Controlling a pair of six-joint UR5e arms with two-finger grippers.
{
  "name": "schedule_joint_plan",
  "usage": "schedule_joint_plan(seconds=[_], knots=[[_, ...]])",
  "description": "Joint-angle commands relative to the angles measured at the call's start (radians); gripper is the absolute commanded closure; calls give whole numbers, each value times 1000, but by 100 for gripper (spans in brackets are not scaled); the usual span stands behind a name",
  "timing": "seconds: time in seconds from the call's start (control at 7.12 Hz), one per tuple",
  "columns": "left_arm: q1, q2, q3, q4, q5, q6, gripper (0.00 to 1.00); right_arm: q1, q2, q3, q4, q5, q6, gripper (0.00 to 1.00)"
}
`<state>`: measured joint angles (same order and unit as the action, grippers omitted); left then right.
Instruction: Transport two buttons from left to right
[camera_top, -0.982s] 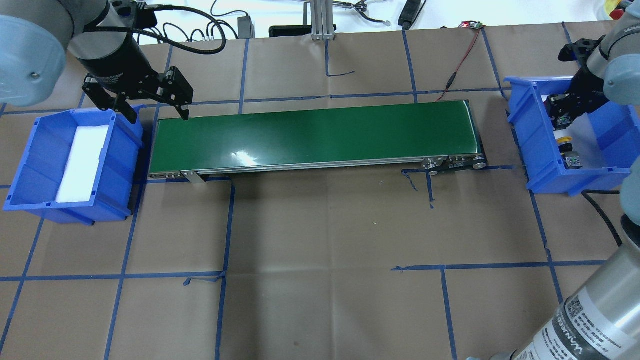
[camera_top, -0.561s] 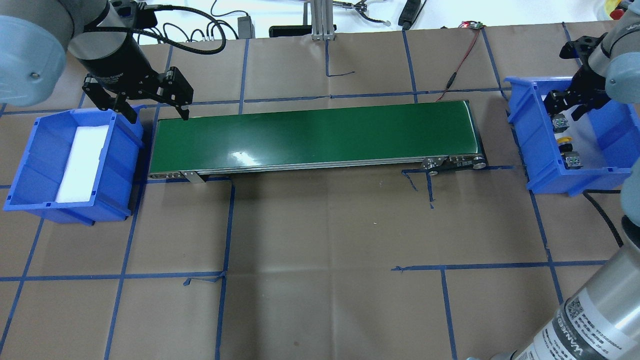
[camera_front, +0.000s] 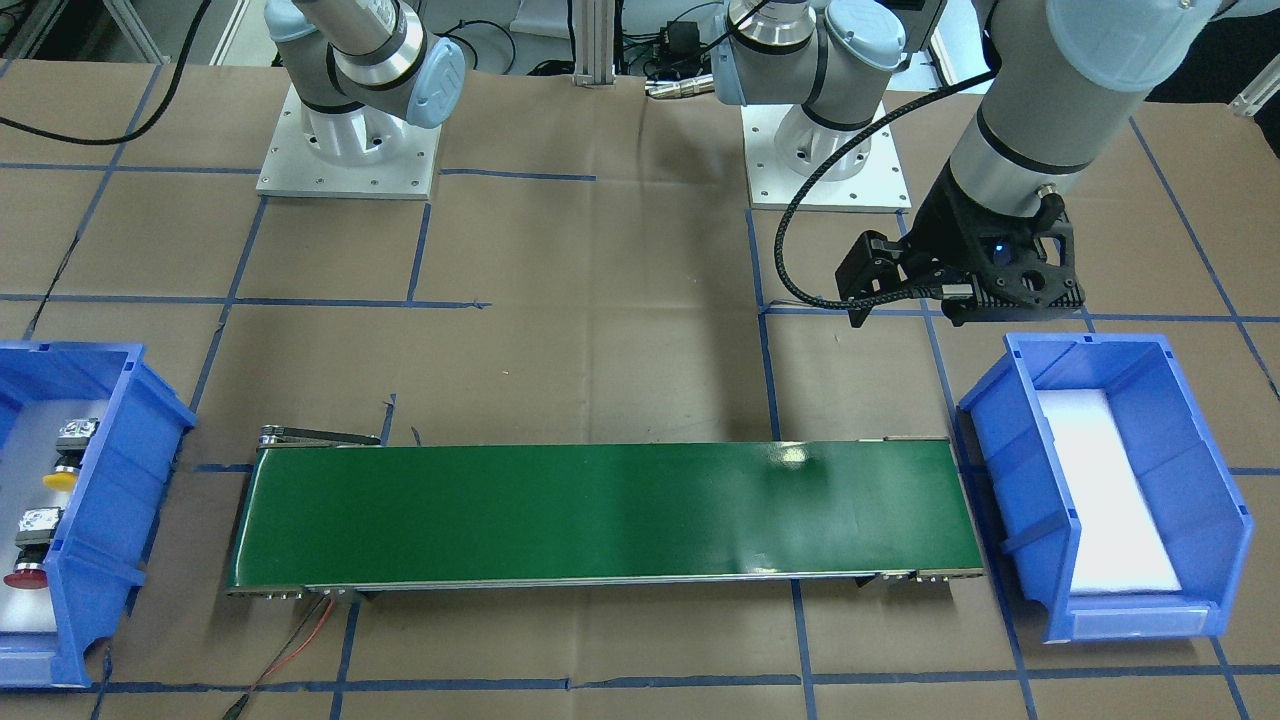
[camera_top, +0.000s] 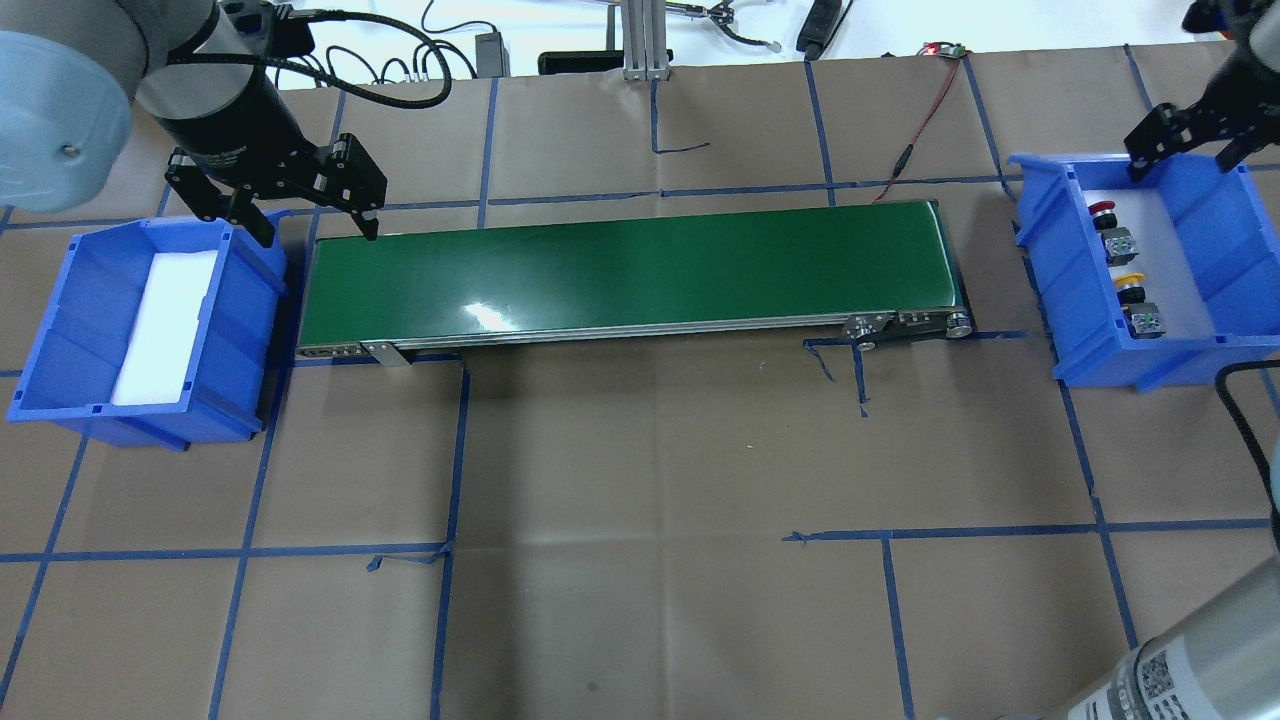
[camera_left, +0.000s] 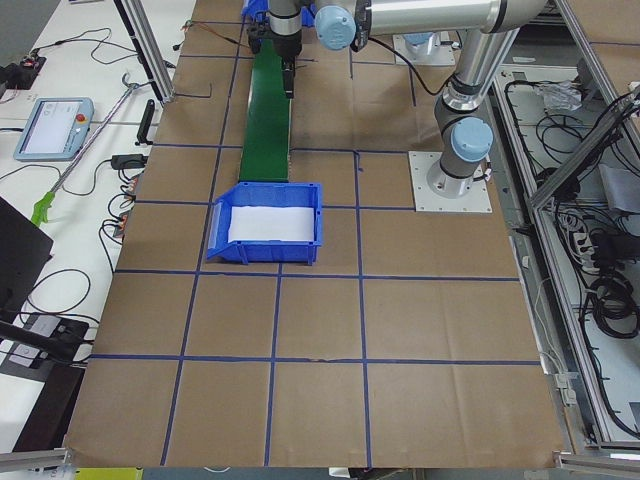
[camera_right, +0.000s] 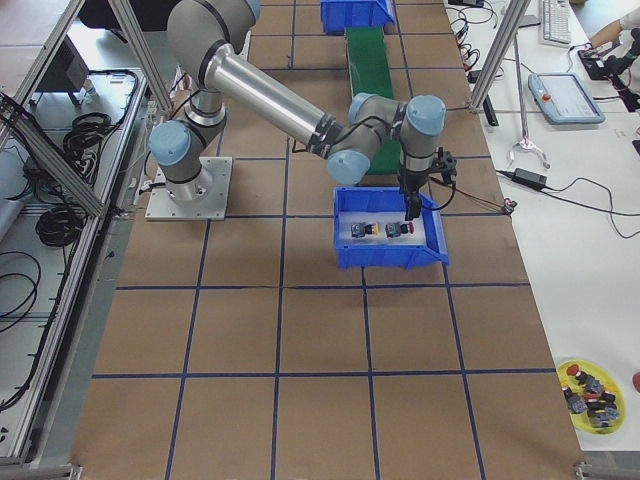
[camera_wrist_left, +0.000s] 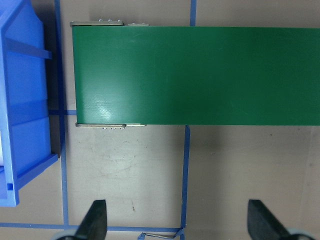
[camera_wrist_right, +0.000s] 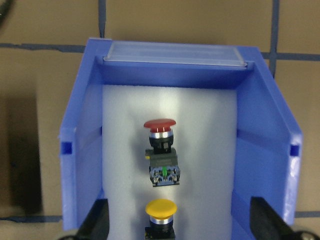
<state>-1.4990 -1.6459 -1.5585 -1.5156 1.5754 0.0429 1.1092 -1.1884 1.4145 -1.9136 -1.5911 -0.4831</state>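
Observation:
Both buttons lie in the blue right bin (camera_top: 1040, 262) on its white liner. The red-capped button (camera_top: 1108, 226) (camera_wrist_right: 161, 150) is nearer the bin's far end, and the yellow-capped button (camera_top: 1134, 298) (camera_wrist_right: 161, 209) lies beside it toward the near end; the front-facing view shows the red button (camera_front: 30, 545) and the yellow button (camera_front: 68, 455) too. My right gripper (camera_top: 1182, 160) hangs open above the bin, holding nothing. My left gripper (camera_top: 318, 232) is open and empty, above the table just on the near side of the belt, by its left end.
A long green conveyor belt (camera_top: 630, 270) runs between the two bins. The left bin holds only a white foam liner (camera_top: 165, 325). A red wire (camera_top: 925, 120) leads off the belt's far right corner. Blue tape lines cross the brown table cover.
My right gripper has lifted out of the right bin, uncovering the red button lying in the bin. The left arm has not moved.

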Motion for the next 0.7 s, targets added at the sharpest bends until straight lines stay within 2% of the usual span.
schedule_joint_plan(seconds=[0.0,0.14,0.28,0.42,0.56], knots=[[-1,0,0,0,0,0,1,82,-86,-109,178,0,75,0],[-1,3,0,0,2,0,1,163,-105,-127,188,5,111,0],[-1,0,0,0,2,0,1,272,-114,-128,188,50,170,0],[-1,3,0,0,2,0,1,364,-119,-126,220,45,248,0],[0,3,0,0,2,2,1,415,-122,-120,278,49,447,0]])
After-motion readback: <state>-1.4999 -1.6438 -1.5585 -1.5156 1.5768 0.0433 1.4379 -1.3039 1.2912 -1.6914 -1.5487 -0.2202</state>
